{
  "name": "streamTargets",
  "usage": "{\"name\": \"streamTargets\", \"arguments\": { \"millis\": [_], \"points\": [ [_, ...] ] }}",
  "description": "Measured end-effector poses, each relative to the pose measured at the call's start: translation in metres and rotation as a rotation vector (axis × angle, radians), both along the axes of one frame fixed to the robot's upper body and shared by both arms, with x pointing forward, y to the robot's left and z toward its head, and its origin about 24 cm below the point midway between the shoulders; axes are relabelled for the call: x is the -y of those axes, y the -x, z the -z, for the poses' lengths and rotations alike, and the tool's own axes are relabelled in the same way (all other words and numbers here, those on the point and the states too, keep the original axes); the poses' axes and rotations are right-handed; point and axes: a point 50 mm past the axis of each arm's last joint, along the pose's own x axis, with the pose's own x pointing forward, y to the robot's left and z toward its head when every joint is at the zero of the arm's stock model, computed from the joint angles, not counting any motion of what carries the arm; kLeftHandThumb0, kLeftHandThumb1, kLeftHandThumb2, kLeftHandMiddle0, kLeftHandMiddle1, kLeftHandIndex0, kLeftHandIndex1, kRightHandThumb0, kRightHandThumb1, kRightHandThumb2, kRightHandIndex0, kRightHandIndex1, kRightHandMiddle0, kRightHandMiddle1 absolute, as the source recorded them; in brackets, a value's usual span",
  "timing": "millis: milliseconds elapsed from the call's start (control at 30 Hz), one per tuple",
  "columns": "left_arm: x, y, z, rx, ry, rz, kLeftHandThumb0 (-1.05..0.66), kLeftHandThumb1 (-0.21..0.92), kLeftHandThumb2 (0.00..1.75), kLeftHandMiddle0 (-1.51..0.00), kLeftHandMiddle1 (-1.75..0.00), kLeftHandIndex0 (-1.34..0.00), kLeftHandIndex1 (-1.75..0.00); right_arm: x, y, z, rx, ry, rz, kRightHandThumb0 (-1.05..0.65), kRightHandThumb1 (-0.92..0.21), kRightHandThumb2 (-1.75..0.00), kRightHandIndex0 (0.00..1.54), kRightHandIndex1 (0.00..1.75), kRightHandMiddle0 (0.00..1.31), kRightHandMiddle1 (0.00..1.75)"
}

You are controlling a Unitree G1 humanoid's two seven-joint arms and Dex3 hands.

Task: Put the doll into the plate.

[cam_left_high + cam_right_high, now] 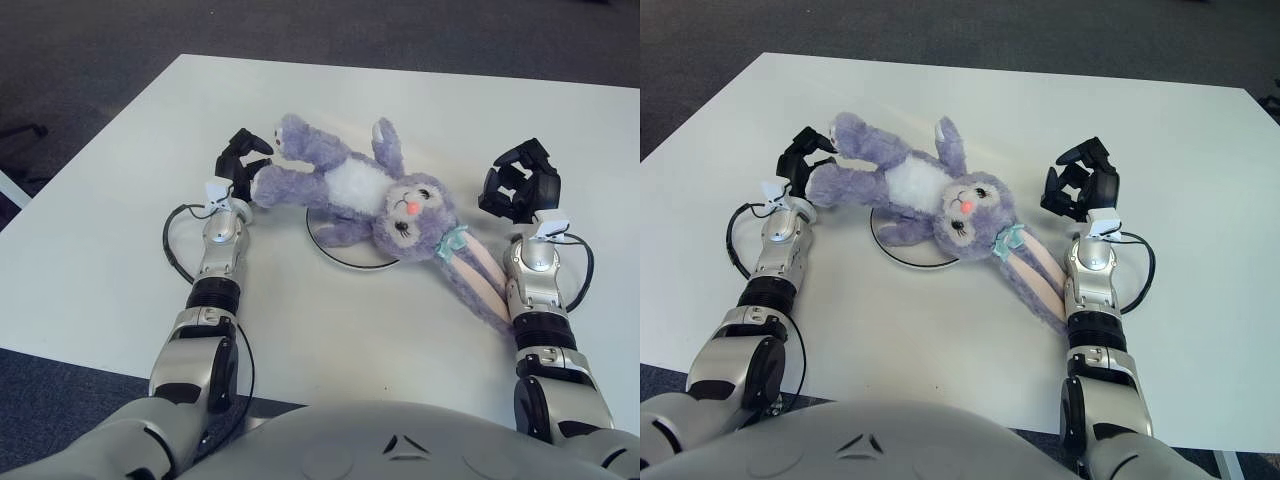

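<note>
A purple plush rabbit doll [350,190] with a white belly lies on its back across a white plate with a dark rim [340,260] at the table's middle. Its body and head cover most of the plate. Its long ears [478,270] trail right toward my right forearm. My left hand [245,160] is at the doll's feet on the left, fingers curled closed, touching or almost touching the legs. My right hand [520,182] is raised to the right of the doll's head, apart from it, fingers curled nearly shut and holding nothing.
The white table [400,100] runs to a dark carpet at the far and left edges. A black cable loops [178,240] beside my left wrist and another beside my right wrist [582,265].
</note>
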Motion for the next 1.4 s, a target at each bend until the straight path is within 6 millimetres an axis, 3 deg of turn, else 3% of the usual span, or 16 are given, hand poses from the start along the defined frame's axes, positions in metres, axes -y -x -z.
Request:
{"name": "streamTargets", "arguments": {
  "millis": [1400],
  "points": [
    [0.0044, -0.0013, 0.0021, -0.015, -0.009, 0.034, -0.46, 0.37, 1.25, -1.25, -1.75, -0.57, -1.75, 0.0001, -0.0033, 0.0078, -0.095, 0.003, -0.033, -0.46, -0.39, -1.23, 1.1, 1.75, 0.55, 1.75]
  ]
}}
